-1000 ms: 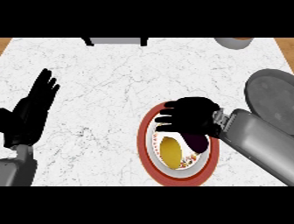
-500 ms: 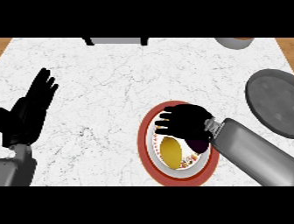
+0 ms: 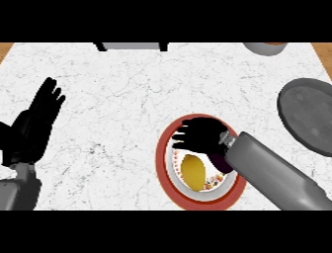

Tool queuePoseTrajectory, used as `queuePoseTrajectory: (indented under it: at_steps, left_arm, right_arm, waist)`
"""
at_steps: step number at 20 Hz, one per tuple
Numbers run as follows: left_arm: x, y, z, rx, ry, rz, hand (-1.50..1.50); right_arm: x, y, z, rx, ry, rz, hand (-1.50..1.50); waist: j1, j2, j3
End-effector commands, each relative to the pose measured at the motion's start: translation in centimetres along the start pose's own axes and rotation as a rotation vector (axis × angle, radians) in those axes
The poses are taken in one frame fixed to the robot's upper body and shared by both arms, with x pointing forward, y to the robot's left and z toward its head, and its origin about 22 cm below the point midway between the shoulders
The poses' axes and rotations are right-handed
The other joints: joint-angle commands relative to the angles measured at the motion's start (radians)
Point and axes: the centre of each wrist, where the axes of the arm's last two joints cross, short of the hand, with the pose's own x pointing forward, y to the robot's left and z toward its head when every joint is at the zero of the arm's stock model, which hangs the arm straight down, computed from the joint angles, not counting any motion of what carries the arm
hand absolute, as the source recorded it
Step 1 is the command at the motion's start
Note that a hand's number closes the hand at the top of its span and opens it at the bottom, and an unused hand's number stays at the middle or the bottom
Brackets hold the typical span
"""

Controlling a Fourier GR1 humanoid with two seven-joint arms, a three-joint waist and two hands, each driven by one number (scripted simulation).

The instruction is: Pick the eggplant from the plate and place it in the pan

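Head view, steep look down onto white marbled tabletop (image 3: 125, 99) with wood showing at far corners. Right robot hand (image 3: 202, 138) over red-rimmed plate (image 3: 167, 168), palm down, fingers extended toward plate's left side. Dark purple eggplant (image 3: 219, 162) only partly visible beneath that hand and grey forearm, at plate's right half; contact between fingers and eggplant likely but hidden, so grip cannot be told for certain. Yellow patch (image 3: 192, 169) on plate's white inner face, just left of eggplant. Eggplant on plate, not in pan.

Grey pan (image 3: 316, 117) at right side of tabletop, well apart from plate, partly cut by right edge of view. Nothing seen inside pan.

Left robot hand (image 3: 41, 111) at left side, open, fingers straight and pointing up, resting well apart from plate and pan. Grey left forearm at lower left corner.

Far edge: dark object (image 3: 131, 46) near top centre, cut by band; type unclear. Grey round object (image 3: 265, 47) with a little brown inside at top right, also cut; type unclear.
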Motion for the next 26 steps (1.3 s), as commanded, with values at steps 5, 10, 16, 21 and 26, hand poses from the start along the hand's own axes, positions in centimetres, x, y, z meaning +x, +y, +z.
queuePoseTrajectory:
  at_steps: [5,10,16,21,26]
  left_arm:
    - [0.7,0.2,0.9,0.010,0.011,-0.012,0.00]
    - [0.2,0.3,1.3,-0.036,0.014,-0.009,0.00]
    - [0.8,-0.7,1.1,-0.014,-0.011,-0.016,0.00]
    - [-0.2,-0.2,0.5,0.002,-0.006,-0.007,0.00]
    - [-1.2,-0.4,0.4,0.006,-0.004,-0.001,0.00]
  right_arm:
    - [-1.5,0.7,-1.8,-0.014,-0.032,-0.057,-1.50]
    - [-0.9,4.0,-4.0,0.027,-0.026,-0.063,-1.50]
    - [0.3,3.8,-4.5,-0.007,-0.147,-0.027,1.50]
    - [-0.9,3.0,-4.1,-0.042,-0.176,-0.059,1.50]
    - [-0.4,2.7,-4.6,-0.060,-0.184,-0.101,1.50]
  waist:
    - [0.004,0.000,0.000]
    - [0.009,0.002,0.000]
    - [0.005,0.000,0.000]
    - [0.002,0.001,0.000]
    - [0.000,0.000,0.000]
